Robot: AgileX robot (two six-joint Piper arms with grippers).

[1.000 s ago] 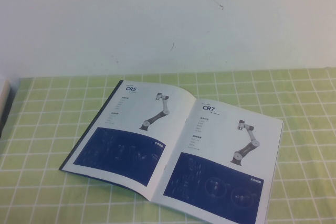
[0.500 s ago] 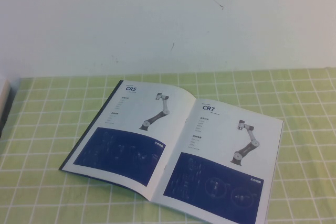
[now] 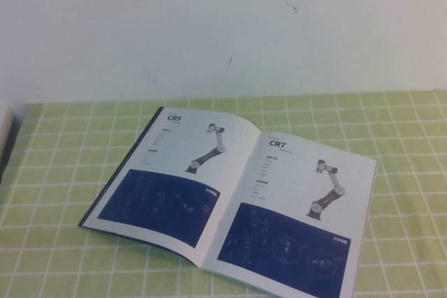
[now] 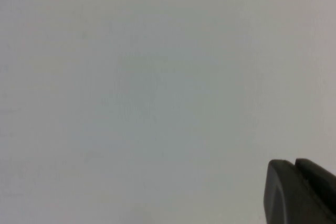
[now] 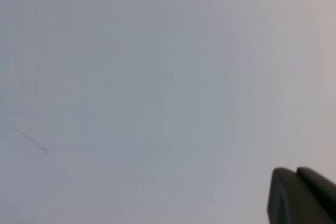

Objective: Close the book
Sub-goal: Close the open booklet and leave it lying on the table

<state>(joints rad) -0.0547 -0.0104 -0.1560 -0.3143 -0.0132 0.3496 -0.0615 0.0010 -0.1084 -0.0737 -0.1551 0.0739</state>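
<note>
A thin book (image 3: 234, 193) lies open and flat on the green checked tablecloth (image 3: 56, 172) in the high view. Its pages show robot-arm pictures above dark blue panels, and the spine runs from the far middle toward the near edge. Neither arm appears in the high view. In the left wrist view, my left gripper (image 4: 294, 162) shows only as two dark fingertips pressed together, with the plain white wall behind. My right gripper (image 5: 296, 170) looks the same in the right wrist view, tips together, facing the wall. Neither holds anything.
A white wall (image 3: 209, 26) with a few small marks rises behind the table. A pale object with a dark side (image 3: 5, 130) sits at the table's far left edge. Checked cloth stretches on both sides of the book.
</note>
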